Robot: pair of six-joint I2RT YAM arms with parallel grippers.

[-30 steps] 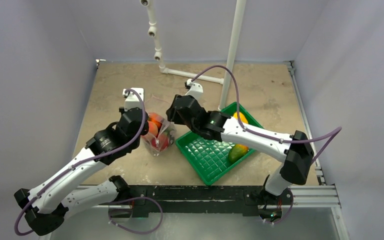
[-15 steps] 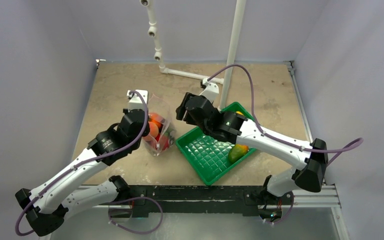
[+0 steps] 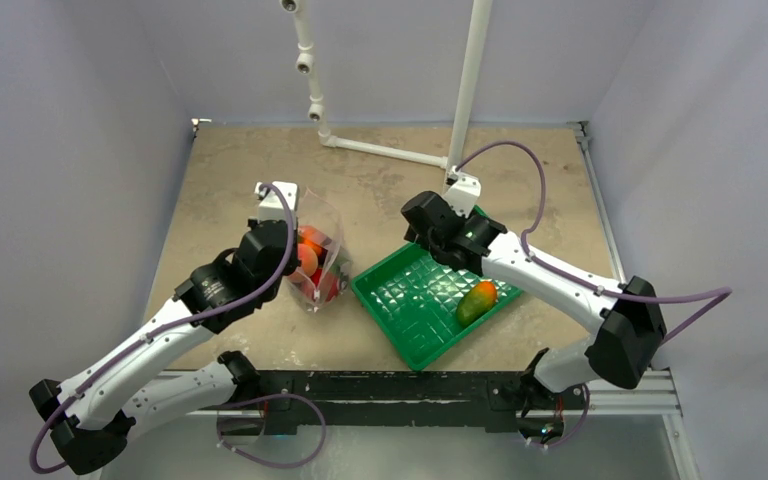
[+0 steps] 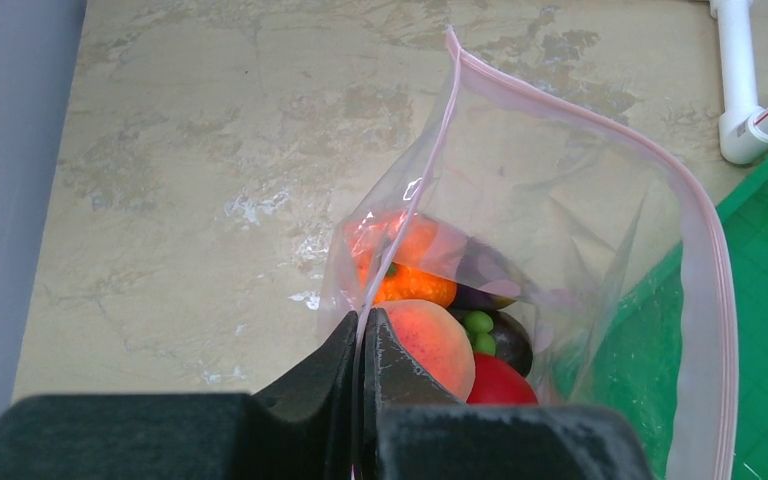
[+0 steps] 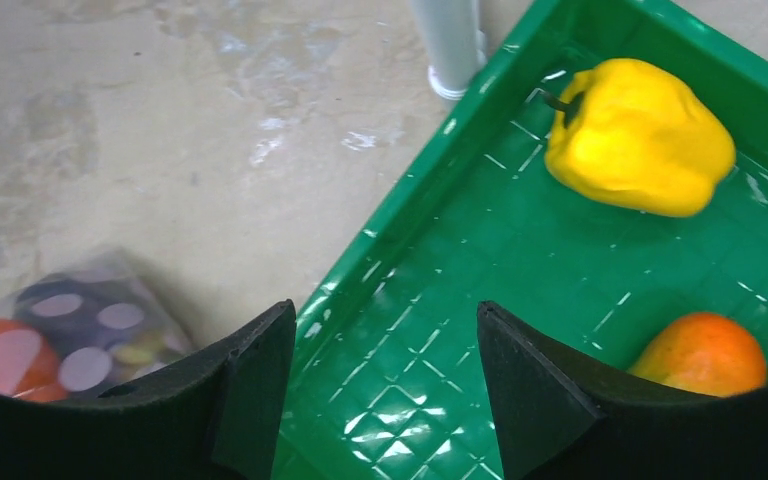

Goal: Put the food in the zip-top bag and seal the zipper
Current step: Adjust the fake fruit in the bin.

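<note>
- You are working on a mottled beige bench (image 3: pixel 220 160) closed in by pale lilac walls (image 3: pixel 60 150), with a white pipe (image 3: pixel 465 80) standing at the back.
- The step in hand is loading; sealing is not yet due.
- The clear crinkly plastic zip-top bag (image 4: pixel 560 200) sits left of centre on the bench, just beside the green ribbed plastic tray (image 5: pixel 580 270), with its mouth gaping upward.
- Your left hand (image 4: pixel 362 325) is clamped on the bag's rim partway along the pale pink zipper strip (image 4: pixel 705 290) and holds that side up.
- Inside the bag lie an orange fruit (image 4: pixel 405 270), a peach (image 4: pixel 430 345), a red tomato (image 4: pixel 500 385) and a purple eggplant (image 4: pixel 495 300), packed against one another.
- Two pieces are in the tray: a yellow pepper (image 5: pixel 640 140) near the far corner and a green-orange mango (image 5: pixel 705 355) nearer the right rim, apart from each other.
- Your right hand (image 5: pixel 390 390) hangs above the tray's left part, jaws apart, with nothing between them.
- The next move, as I judge it, calls for shifting that hand right over the pepper or the mango, straddling it, and closing.
- Then carry it to the bag's mouth and drop it in from above, keeping clear of the raised rim.
- Keep the left hand's clamp firm; a slack rim would likely fold the mouth shut.
</note>
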